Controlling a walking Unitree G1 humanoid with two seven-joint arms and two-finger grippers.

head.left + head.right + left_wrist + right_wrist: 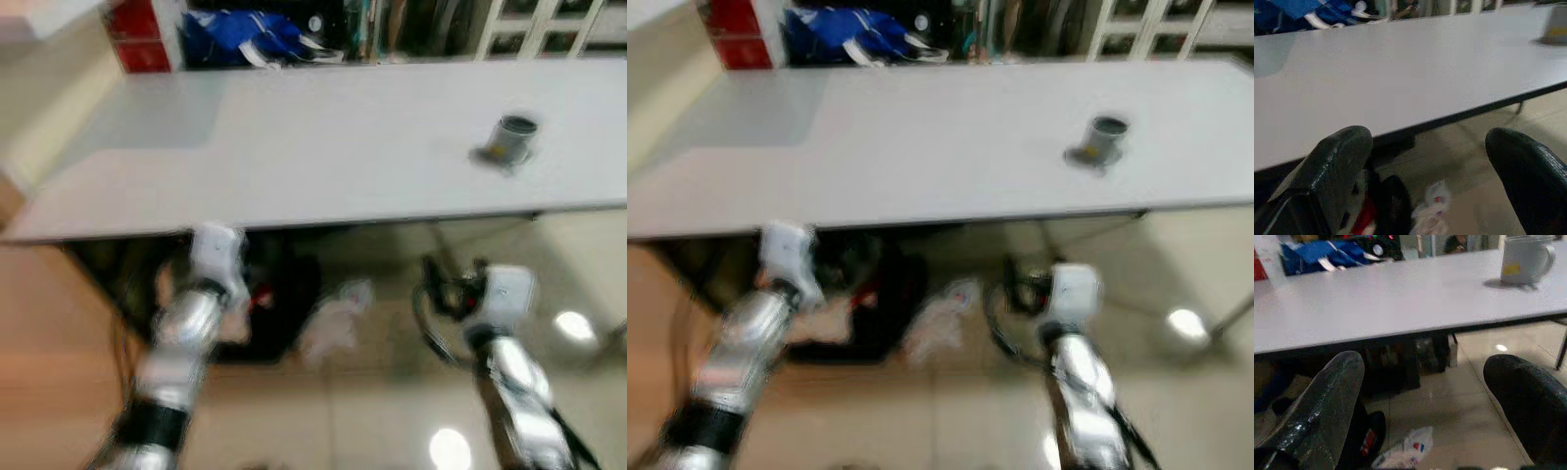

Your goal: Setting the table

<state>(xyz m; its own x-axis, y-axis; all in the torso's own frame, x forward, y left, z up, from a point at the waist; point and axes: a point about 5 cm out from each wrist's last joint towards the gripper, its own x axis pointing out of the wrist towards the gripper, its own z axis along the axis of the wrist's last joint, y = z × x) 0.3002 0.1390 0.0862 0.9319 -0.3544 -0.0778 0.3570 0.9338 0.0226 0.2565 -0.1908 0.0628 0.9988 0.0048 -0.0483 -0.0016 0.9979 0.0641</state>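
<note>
A long white table (pixel 323 147) stretches across in front of me. On its right part stands a grey mug (pixel 511 139) with a yellow label and a handle (pixel 1524 259). My left arm (pixel 211 269) and right arm (pixel 495 299) are held low, in front of the table's near edge and below it. The left gripper (pixel 1427 147) is open, fingers wide apart, nothing between them, facing the table edge. The right gripper (pixel 1427 372) is open too and empty, with the mug far ahead of it on the tabletop. The head views are blurred.
Beyond the table's far edge lie a blue bag (pixel 240 34) and a red box (pixel 137 34), with white shelving (pixel 539 24) at the back right. Under the table sit a dark bag (pixel 284 294) and a white plastic bag (pixel 338 313) on the glossy floor.
</note>
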